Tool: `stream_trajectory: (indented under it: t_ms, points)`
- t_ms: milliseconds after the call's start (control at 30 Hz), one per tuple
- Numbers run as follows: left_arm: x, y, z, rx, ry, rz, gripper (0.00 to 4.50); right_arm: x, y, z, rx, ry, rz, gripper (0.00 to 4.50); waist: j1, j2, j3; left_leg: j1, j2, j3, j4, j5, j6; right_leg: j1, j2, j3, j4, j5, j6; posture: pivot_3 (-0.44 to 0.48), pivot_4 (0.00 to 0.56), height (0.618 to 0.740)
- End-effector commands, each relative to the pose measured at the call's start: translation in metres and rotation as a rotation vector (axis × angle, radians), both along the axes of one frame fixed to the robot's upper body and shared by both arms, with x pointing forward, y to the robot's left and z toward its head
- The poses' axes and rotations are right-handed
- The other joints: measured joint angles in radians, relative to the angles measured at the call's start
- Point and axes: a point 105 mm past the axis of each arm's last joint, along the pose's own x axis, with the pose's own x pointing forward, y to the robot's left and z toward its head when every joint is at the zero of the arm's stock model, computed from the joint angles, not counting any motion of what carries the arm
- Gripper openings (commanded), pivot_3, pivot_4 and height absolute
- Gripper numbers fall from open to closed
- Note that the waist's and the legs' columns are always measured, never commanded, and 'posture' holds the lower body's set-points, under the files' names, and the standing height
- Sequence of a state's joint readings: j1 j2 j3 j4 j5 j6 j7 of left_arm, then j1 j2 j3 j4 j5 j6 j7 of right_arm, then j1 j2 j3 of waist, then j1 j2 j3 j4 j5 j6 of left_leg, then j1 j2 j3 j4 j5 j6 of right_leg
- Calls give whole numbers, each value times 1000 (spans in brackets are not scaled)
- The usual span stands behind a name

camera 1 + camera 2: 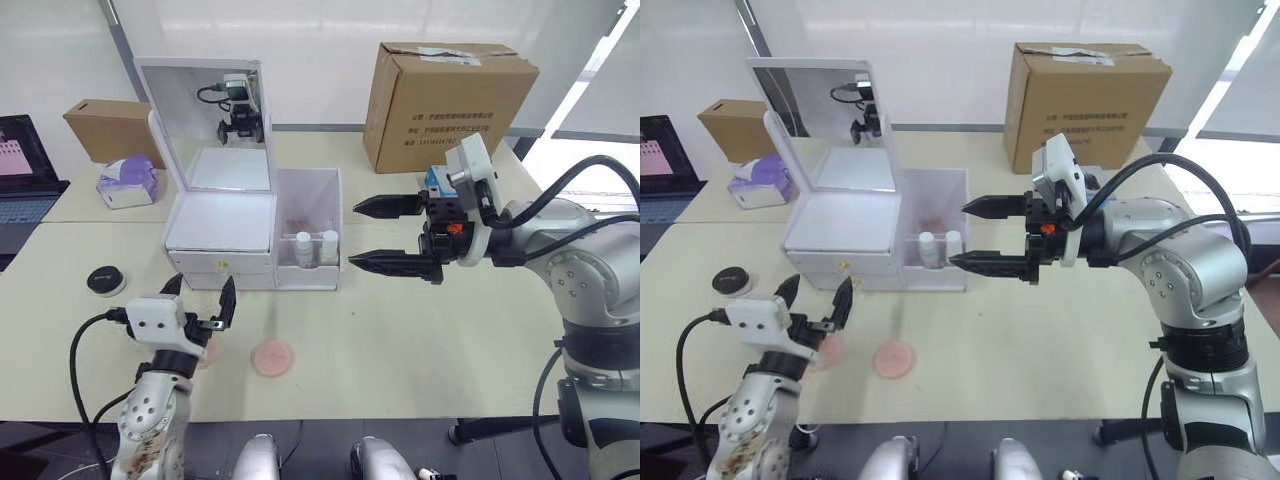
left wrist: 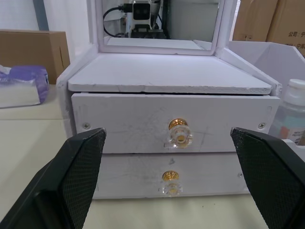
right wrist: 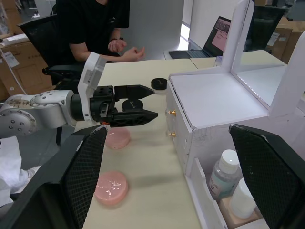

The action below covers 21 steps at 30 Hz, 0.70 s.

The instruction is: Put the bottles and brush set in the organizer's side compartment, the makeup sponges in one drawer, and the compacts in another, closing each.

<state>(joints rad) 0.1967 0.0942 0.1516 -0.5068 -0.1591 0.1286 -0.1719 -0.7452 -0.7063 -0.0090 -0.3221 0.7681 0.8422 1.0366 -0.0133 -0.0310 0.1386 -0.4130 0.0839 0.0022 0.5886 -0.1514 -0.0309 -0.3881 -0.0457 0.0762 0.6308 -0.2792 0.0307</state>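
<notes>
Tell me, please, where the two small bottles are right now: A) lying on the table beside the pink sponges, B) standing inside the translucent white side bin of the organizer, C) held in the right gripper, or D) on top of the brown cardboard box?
B: the short clear white-capped bottle and the slimmer pale-capped bottle stand upright inside the translucent white side bin, with the open, empty right gripper beside it.

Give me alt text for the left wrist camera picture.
The open left end effector faces the white organizer, its two gold-knobbed drawers closed. The mirror lid stands up behind, and a clear bottle sits in the side compartment.
</notes>
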Motion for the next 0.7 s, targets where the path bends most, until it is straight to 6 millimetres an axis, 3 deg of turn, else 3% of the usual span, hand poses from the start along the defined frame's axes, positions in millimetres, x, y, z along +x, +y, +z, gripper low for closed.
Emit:
stream_trajectory:
  t_ms: [33, 100, 200, 533, 700]
  points:
    - [5, -9, 0, -24, -18, 8, 4500, -4, -1, 7, -2, -43, -9, 4441, -1, 0, 0, 0, 0, 0, 0, 0, 0, 0, 0, 0, 0, 0, 1, 0, 150, 738]
    - [8, -11, 0, -29, -25, 16, 4500, -4, -1, 8, 2, -47, -21, 4441, -1, 0, 0, 0, 0, 0, 0, 0, 0, 0, 0, 0, 0, 0, 2, 0, 150, 738]
    - [14, -10, -4, -41, -19, 60, 3909, -3, -3, 9, 4, -55, -40, 4500, -1, 0, 0, -1, 0, -1, 0, 0, 0, 0, 0, 0, 0, 0, 6, 0, 150, 738]
    - [28, -15, -2, -66, -50, 47, 701, -1, -4, 9, 6, -66, -77, 4500, 0, 0, 0, -1, 0, -1, 1, 0, 0, 0, 0, 0, 0, 3, 8, 0, 150, 738]
    - [27, -16, -2, -67, -58, 34, 556, 0, -4, 10, 12, -62, -84, 4500, 0, 1, 0, -1, 0, -1, 1, 0, 0, 0, 0, 0, 0, 2, 8, 0, 150, 738]
